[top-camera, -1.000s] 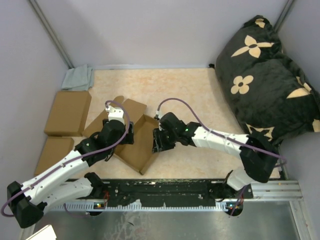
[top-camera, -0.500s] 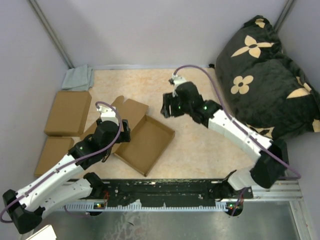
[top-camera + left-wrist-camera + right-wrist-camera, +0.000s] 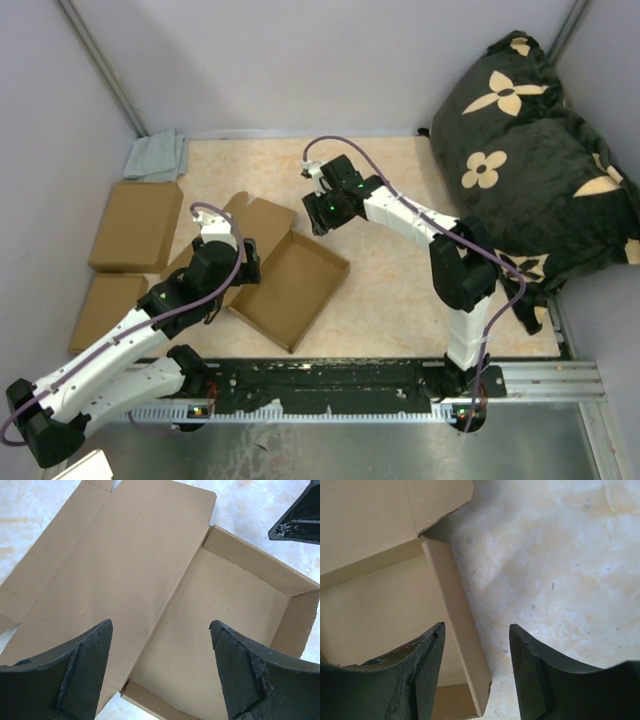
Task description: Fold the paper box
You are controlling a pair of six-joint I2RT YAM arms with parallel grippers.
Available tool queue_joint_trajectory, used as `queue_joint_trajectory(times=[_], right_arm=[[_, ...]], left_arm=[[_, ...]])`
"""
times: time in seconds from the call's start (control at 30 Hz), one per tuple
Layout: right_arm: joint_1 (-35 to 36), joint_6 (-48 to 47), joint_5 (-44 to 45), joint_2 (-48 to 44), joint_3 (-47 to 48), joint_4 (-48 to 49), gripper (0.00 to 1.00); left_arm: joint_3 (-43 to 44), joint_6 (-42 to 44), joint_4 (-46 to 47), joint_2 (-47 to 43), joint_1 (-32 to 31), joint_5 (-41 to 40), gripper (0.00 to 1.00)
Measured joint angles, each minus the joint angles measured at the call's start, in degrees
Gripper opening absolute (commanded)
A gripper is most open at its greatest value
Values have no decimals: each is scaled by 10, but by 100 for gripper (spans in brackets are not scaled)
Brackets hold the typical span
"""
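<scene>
While the box [image 3: 290,285] sits centred on the counter [image 3: 400,290], tray walls up and lid [image 3: 100,565] flat, left claw [image 3: 243,262] and right claw [image 3: 318,212] hover spread, empty. Closing the lid looks next, needing a grip under its far-left edge.

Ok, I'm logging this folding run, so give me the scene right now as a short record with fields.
box: tray walls up, not closed
lid: lying flat, open
left pincer: open, empty, above the fold between tray and lid
right pincer: open, empty, above the tray's far corner
finished boxes: two, at the table's left edge
cloth: far left corner
pillow: right side
</scene>
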Motion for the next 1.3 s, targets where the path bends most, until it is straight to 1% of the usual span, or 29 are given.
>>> queue_joint_trajectory(times=[0.2, 0.33, 0.5, 0.53, 0.57, 0.63, 0.77, 0.87, 0.97, 1.13, 1.2, 1.3], right_arm=[[14, -25, -21, 15, 27, -10, 55], [29, -32, -21, 42, 41, -10, 54], [36, -32, -19, 66, 42, -14, 51], [35, -32, -18, 70, 42, -14, 48], [35, -31, -17, 72, 42, -13, 43], [35, -27, -14, 73, 38, -9, 30], [35, -7, 6, 72, 18, 5, 14], [30, 14, 25, 60, -23, 37, 8], [23, 47, 44, 12, -95, 63, 3], [5, 122, 96, -108, -245, 80, 3], [0, 141, 114, -167, -308, 75, 3], [0, 170, 134, -241, -378, 64, 3]], left_arm=[[0, 0, 0, 8, 5, 0, 85], [0, 0, 0, 8, 8, 1, 85], [-2, 0, 3, 9, 12, 2, 85], [-3, 0, 4, 10, 12, 3, 85], [-3, 0, 4, 12, 14, 3, 84], [-3, 0, 5, 17, 16, 5, 84], [-3, 0, 9, 25, 23, 13, 84], [-3, 0, 11, 30, 28, 18, 84], [-4, 1, 14, 32, 33, 27, 84], [-4, -5, 28, 47, 46, 37, 86], [-4, -14, 34, 63, 51, 37, 88], [3, -34, 39, 106, 77, 48, 87]])
